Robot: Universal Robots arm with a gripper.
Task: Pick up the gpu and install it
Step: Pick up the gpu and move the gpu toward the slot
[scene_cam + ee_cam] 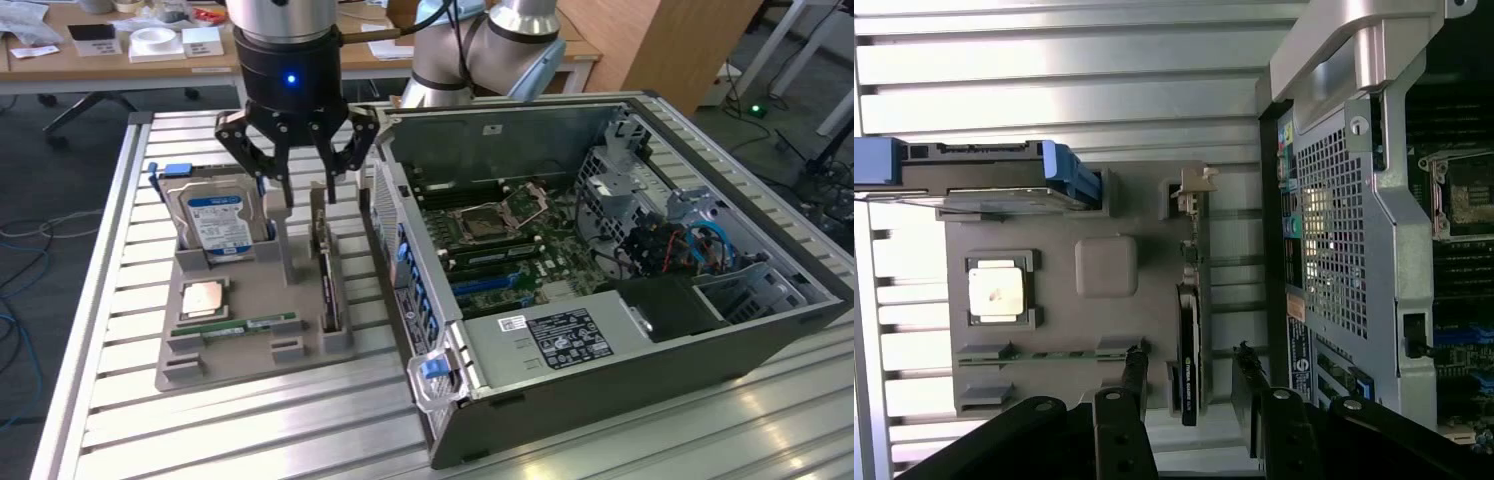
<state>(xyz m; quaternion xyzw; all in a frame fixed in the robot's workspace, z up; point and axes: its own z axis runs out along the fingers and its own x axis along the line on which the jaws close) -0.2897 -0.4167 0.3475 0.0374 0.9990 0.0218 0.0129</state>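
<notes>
The gpu (324, 268) stands on edge in a slot of the grey holder (254, 352), its silver bracket at the far end. In the wrist view the gpu (1189, 345) is a thin dark card seen edge-on. My gripper (308, 192) hangs just above it, open. The two black fingers (1135, 372) straddle the card's top edge, one on each side, with a gap between them and the card. Nothing is held; my gripper (1191, 382) is centred over the card.
The holder also carries a hard drive (215, 222) standing upright, a CPU (203, 297) and a memory stick (248, 324). The open computer case (694, 300) lies close beside the holder on the exterior view's right, motherboard (501, 240) exposed. All rest on a slatted metal table (107, 300).
</notes>
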